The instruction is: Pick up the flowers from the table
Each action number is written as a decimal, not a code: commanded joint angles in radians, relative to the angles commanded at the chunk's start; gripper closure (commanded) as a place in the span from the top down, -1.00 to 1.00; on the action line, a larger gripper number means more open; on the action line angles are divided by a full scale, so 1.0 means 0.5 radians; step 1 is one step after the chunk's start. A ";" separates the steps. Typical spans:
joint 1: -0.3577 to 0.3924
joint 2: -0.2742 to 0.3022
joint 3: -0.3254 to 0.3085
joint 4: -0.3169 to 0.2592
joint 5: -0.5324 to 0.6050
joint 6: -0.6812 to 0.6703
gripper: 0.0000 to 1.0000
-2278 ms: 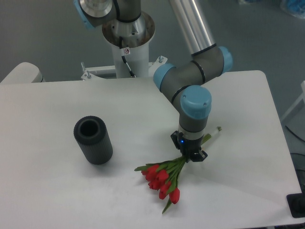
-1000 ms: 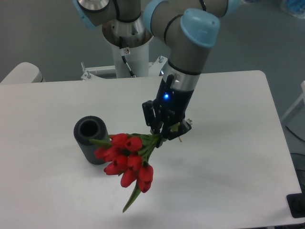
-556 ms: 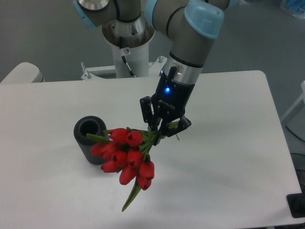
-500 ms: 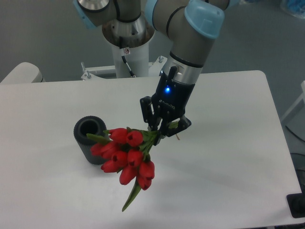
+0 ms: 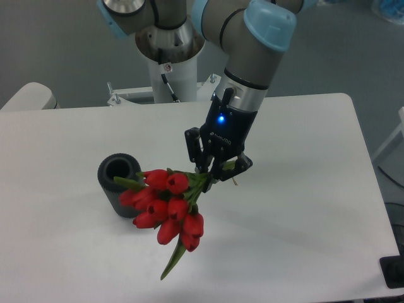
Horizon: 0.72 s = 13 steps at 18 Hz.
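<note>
The tool (image 5: 213,172) has its two black fingers closed on the green stems of the small bunch of red tulips (image 5: 165,205), gripping partway along the stems, so the blooms hang out to the lower left, tilted down and in the air above the large flat white surface (image 5: 303,214). The bunch looks clear of the surface, so the pick-up seems essentially done; what is left is to hold it securely. Because the grip sits behind the heavy flower heads, the bunch could pivot or slip between the fingers, so any further lift is best kept slow and smooth, with the grip firm and no sudden wrist turns. The outermost blooms overlap the dark grey ribbed cylinder vase (image 5: 120,184) in this view; whether they touch it I cannot tell, so moving away from it would be safer. By count: one bunch, with roughly eight red heads visible, one vase, one tool.
</note>
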 joint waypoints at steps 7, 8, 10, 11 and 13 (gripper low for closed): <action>0.003 0.000 0.006 0.000 0.000 0.000 -0.66; 0.003 0.000 0.006 0.000 0.000 0.000 -0.66; 0.006 0.000 0.009 -0.003 0.000 -0.003 -0.66; 0.009 0.000 0.009 -0.003 0.000 0.000 -0.66; 0.006 0.000 0.009 -0.003 0.000 -0.003 -0.66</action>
